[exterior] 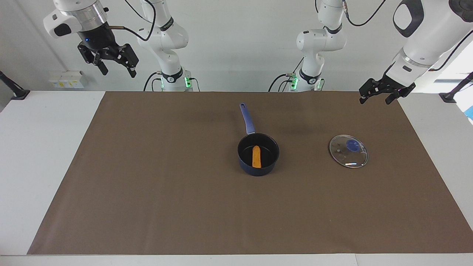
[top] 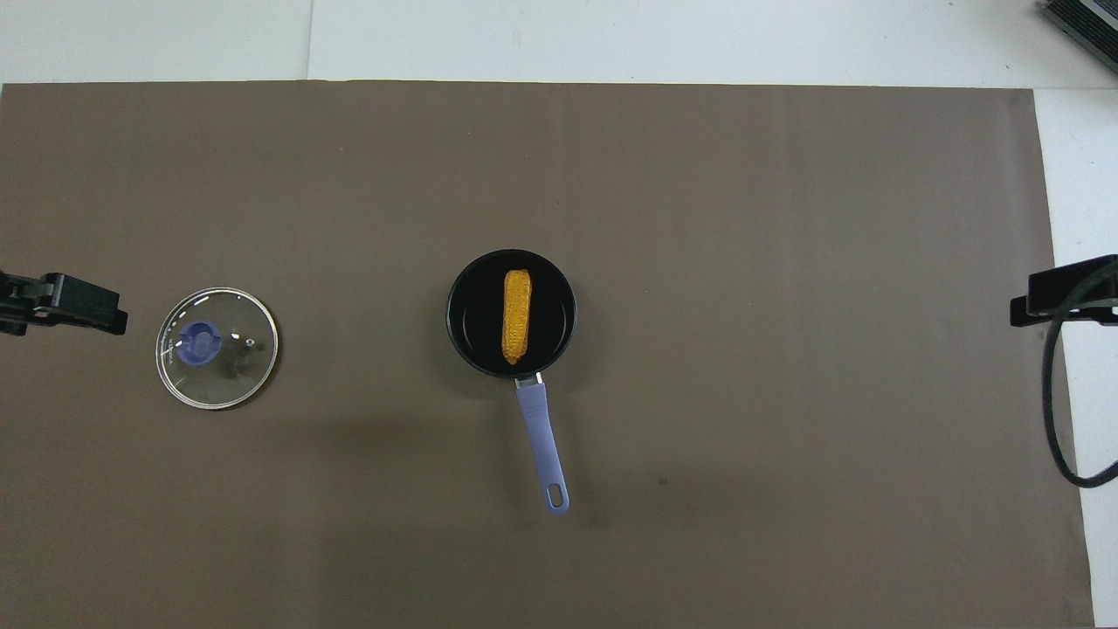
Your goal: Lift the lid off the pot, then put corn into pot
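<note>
Corn's in the pot, lid's off: both jobs look done!

The corn (exterior: 256, 156) lies flat inside the pot (exterior: 274, 161), handle pointing to twelve o'clock in the facing view. The lid (exterior: 348, 151) rests flat on the tabletop (exterior: 147, 184), well apart at the pot's three o'clock, toward the left arm's end. Left tool (exterior: 380, 96) hangs empty, fingers spread, over the mat's edge; right tool (exterior: 116, 68) waits high, fingers wide, holding nothing. Best finish, I'd judge: keep both tools raised and clear, nothing nudged.
</note>
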Available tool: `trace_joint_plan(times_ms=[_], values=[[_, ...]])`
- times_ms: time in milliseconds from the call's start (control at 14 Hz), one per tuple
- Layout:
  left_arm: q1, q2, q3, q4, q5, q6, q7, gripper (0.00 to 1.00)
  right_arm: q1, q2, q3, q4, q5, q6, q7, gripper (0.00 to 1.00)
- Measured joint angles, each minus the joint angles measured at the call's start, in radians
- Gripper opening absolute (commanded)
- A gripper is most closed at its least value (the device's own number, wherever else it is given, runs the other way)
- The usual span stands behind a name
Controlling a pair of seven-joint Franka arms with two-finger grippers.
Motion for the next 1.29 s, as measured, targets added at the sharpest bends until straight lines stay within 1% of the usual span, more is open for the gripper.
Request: trace_joint_plan(times_ms=[286, 786, 1071, 1143, 1286], values=[[0.000, 0.000, 0.000, 0.000, 0.000, 0.000, 0.000, 1.00, 0.002, -0.009, 0.001, -0.024, 0.000, 0.005, -0.003, 1.00], [0.000, 0.000, 0.000, 0.000, 0.000, 0.000, 0.000, 1.00, 0.001, -0.009, 0.003, -0.027, 0.001, 0.008, -0.005, 1.00], [0.000, 0.000, 0.000, 0.000, 0.000, 0.000, 0.000, 1.00, 0.004, -0.009, -0.002, -0.036, 0.001, 0.025, -0.057, 1.00], [0.000, 0.000, 0.000, 0.000, 0.000, 0.000, 0.000, 1.00, 0.017, -0.009, -0.016, -0.038, 0.001, 0.028, -0.059, 1.00], [0.000, 0.000, 0.000, 0.000, 0.000, 0.000, 0.000, 1.00, 0.060, -0.009, -0.071, -0.042, 0.000, 0.058, -0.060, 1.00]])
